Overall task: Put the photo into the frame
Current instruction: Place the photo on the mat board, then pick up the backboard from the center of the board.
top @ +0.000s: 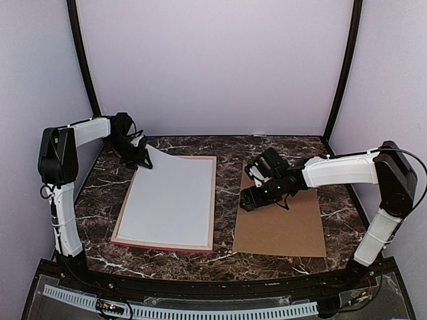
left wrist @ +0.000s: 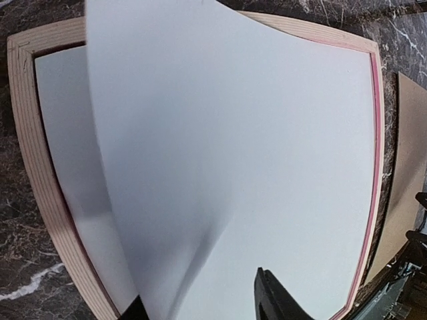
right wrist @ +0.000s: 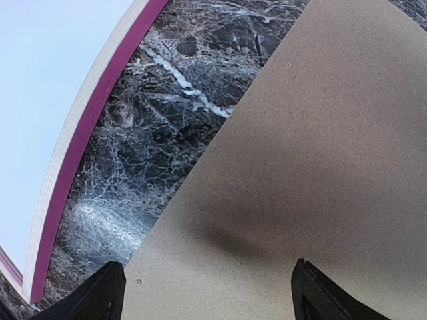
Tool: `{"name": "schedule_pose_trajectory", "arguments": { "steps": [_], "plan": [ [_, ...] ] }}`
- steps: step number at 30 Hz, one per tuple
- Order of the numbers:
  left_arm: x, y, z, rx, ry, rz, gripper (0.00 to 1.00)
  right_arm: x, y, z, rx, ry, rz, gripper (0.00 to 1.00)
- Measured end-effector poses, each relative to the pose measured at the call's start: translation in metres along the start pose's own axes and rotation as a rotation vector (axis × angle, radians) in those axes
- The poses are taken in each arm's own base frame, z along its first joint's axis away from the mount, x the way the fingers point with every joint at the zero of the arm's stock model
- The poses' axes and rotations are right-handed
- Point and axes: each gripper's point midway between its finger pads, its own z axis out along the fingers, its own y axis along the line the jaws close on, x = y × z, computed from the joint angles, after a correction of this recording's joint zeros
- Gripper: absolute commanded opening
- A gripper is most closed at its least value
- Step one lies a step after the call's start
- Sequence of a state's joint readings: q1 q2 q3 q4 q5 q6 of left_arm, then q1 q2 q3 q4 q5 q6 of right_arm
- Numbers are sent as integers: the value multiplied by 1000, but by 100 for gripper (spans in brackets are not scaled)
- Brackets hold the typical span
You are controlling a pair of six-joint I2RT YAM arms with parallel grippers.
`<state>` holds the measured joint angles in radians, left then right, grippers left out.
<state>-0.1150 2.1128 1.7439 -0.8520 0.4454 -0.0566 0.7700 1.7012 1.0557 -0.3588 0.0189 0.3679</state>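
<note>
The photo (top: 170,200) lies white back up inside the pink frame (top: 213,200), which lies flat on the table's left half. The photo's far left corner curls up at my left gripper (top: 141,159). In the left wrist view the raised sheet (left wrist: 233,133) passes between my gripper's (left wrist: 200,307) fingers, which stand well apart; it hides most of the left finger and leans on it. The frame's wooden rail (left wrist: 33,133) and a white layer under the photo (left wrist: 60,133) show there. My right gripper (top: 257,197) hovers open and empty over the brown backing panel (top: 287,227).
The backing panel (right wrist: 320,167) lies flat to the right of the frame on the dark marble table (right wrist: 153,133), with the frame's pink edge (right wrist: 87,147) to its left. The right gripper (right wrist: 207,293) is just above the panel's left side. Purple walls enclose the table.
</note>
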Motion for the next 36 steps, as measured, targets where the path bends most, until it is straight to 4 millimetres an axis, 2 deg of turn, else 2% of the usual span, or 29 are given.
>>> {"name": "schedule_pose_trajectory", "arguments": {
  "steps": [5,14,18,22,26,30,33,36],
  "plan": [
    [-3,8,-4,-54,-9,6,52,0,-1,0,6,-1,5,88],
    [-20,24,-23,-201,-56,20,57,5,-8,1,34,1,10,91],
    [-21,28,-26,-229,-59,19,66,5,-13,-4,49,-12,18,93],
    [-20,25,-33,-234,-80,22,76,1,-30,-14,80,-44,51,97],
    [-14,9,-52,-211,-132,41,80,1,-59,-27,121,-74,108,98],
    [-10,-24,-71,-153,-203,86,81,6,-92,-40,166,-100,181,99],
    [-3,-56,-73,-94,-234,133,80,17,-124,-50,207,-112,253,99],
    [7,-94,-62,-24,-231,192,79,31,-160,-61,254,-122,348,99]
  ]
}}
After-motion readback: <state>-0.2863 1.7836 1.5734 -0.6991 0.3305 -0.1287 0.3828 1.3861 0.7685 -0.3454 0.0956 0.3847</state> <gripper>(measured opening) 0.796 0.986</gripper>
